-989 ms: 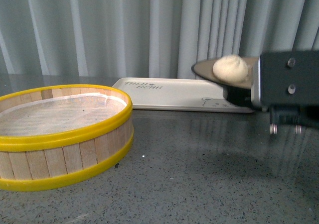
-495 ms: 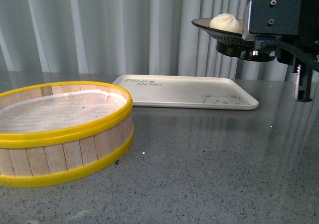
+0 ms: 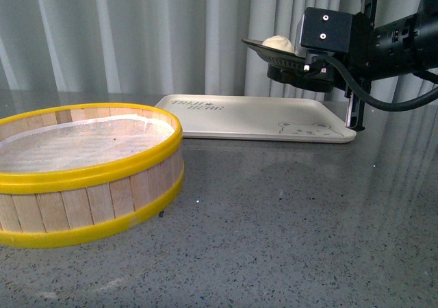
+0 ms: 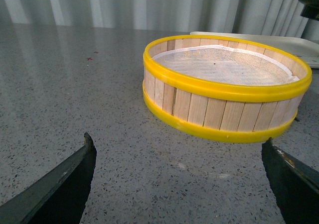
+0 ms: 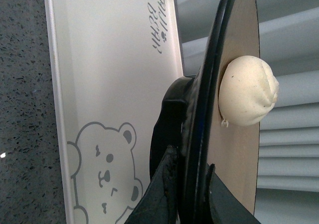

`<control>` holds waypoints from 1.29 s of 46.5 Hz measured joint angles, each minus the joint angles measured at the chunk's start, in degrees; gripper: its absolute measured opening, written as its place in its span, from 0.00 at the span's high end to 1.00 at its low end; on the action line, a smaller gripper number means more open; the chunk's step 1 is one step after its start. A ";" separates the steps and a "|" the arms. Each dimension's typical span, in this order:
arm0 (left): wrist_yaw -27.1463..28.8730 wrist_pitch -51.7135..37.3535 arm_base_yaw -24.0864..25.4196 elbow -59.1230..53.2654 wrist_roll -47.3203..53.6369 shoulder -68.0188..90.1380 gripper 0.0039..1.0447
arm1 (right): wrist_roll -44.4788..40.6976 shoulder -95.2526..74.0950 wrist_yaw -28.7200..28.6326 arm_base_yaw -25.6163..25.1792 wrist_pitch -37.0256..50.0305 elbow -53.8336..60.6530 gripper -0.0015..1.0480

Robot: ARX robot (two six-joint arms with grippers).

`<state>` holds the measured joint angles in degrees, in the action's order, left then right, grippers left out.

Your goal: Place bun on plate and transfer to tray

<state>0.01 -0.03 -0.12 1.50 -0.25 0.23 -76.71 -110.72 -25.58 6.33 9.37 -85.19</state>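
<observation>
Where the grey speckled table (image 3: pixel 274 226) lies nearest the robot, the left gripper (image 4: pixel 179 184) hovers low over it with its two dark fingers (image 4: pixel 60 184) spread wide, holding nothing. Just beyond it, on the left side of the table, stands a round wooden steamer basket (image 3: pixel 89 164) with yellow bands at rim and base and a pale liner inside. Farther back and to the right lies the tray (image 3: pixel 233 120), flat on the table, cream-white, with lettering towards its far left corner and a bear drawing (image 3: pixel 304 129) towards its near right corner. Above the tray's right end, clear of it, the right gripper (image 5: pixel 192 186) is clamped on the black rim of the plate (image 3: pixel 270 53), one finger on the tan upper face and the other underneath beside the foot, and holds it tilted in the air, its left side higher. The bun (image 3: pixel 279 43) sits on the plate's tan inside, touching it, near the middle. Behind everything hangs a pale grey pleated curtain (image 3: pixel 137 34).
</observation>
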 joint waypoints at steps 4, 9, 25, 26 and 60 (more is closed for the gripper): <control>0.00 0.00 0.00 0.00 0.00 0.00 0.06 | -0.04 -1.73 -0.04 0.04 -0.90 -1.51 0.97; 0.00 0.00 0.00 0.00 0.00 0.00 0.06 | -0.77 -4.09 -0.02 0.11 -2.27 -3.28 0.97; 0.00 0.00 0.00 0.00 0.00 0.00 0.06 | -4.74 -10.01 0.20 0.37 -9.31 -9.88 0.97; 0.00 0.00 0.00 0.00 0.00 0.00 0.06 | -5.01 -10.49 0.22 0.39 -9.88 -10.45 0.97; 0.00 0.00 0.00 0.00 0.00 -0.02 0.06 | -7.76 -19.04 1.49 1.88 -17.42 -23.69 0.88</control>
<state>0.01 -0.03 -0.12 1.50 -0.25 0.21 -84.47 -129.75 -24.10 8.21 -8.05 -108.88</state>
